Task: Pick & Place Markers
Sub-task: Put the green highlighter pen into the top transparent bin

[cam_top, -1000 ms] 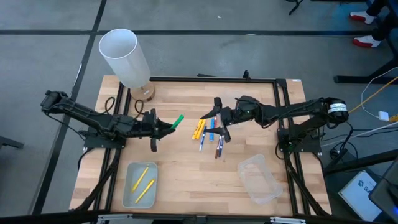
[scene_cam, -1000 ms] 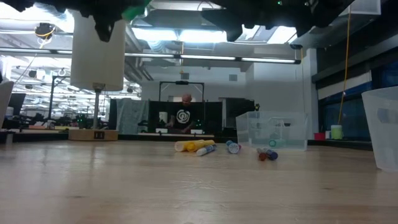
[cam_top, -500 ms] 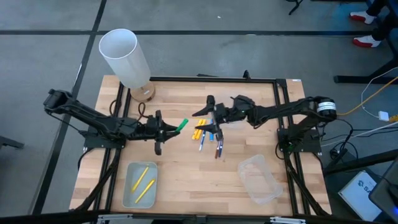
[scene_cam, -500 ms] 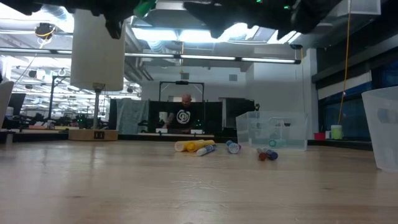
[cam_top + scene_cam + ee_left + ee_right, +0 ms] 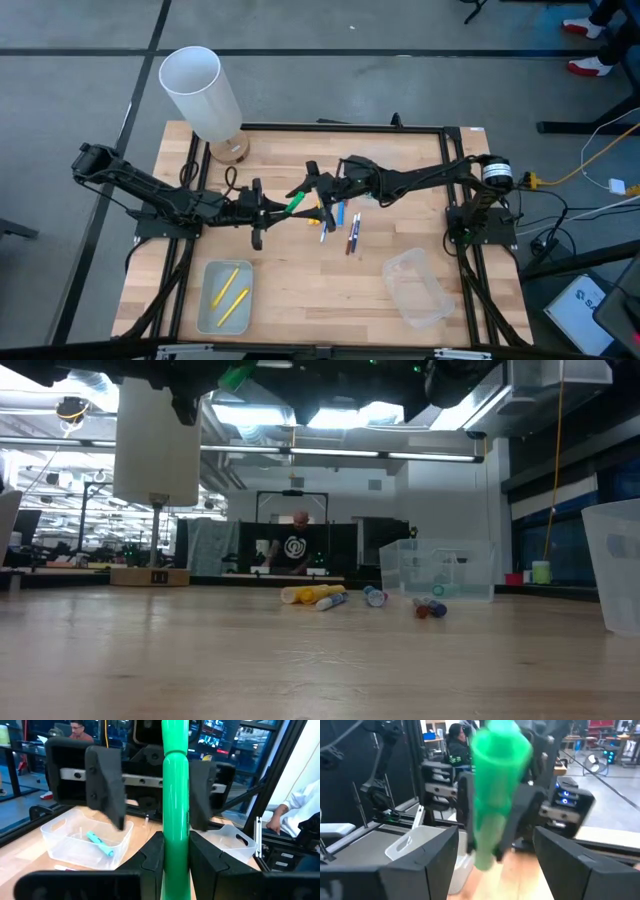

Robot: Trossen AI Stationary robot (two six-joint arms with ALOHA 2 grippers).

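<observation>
A thin green marker (image 5: 293, 204) is hanging above the bench, while yellow, blue and purple markers (image 5: 338, 220) are lying clustered mid-bench.

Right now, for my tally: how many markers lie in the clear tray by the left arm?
2 yellow markers in the clear tray: one farther from the front edge, one beside it, nearer. None seem hidden.

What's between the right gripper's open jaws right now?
The green marker, held by the left gripper, sits between the right gripper's open jaws; the right wrist view shows it.
</observation>
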